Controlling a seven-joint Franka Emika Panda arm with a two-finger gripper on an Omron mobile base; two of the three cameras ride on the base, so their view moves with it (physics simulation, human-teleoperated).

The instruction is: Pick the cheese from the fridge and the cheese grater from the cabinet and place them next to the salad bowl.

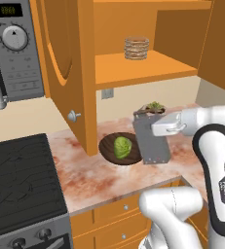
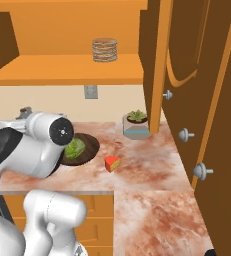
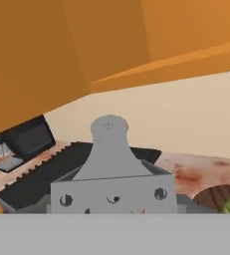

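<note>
The cheese grater (image 1: 150, 141) is held upright above the marbled desk (image 1: 84, 177), just right of the salad bowl (image 1: 120, 148) with its green leafy head; in the hand view its top and handle (image 3: 109, 149) loom close. The claw (image 1: 155, 127) is at the grater's upper part and grips it. The cheese (image 2: 112, 163) lies on the desk near the bowl. The cabinet (image 1: 70, 63) stands open, a woven basket (image 1: 136, 48) on its shelf

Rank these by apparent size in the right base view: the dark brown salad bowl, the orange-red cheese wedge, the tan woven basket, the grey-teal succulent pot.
1. Grey-teal angular succulent pot and round tan woven basket: alike, unranked.
2. Small orange-red cheese wedge.
The shallow dark brown salad bowl is partly hidden behind the arm, so its rank is unsure.
</note>
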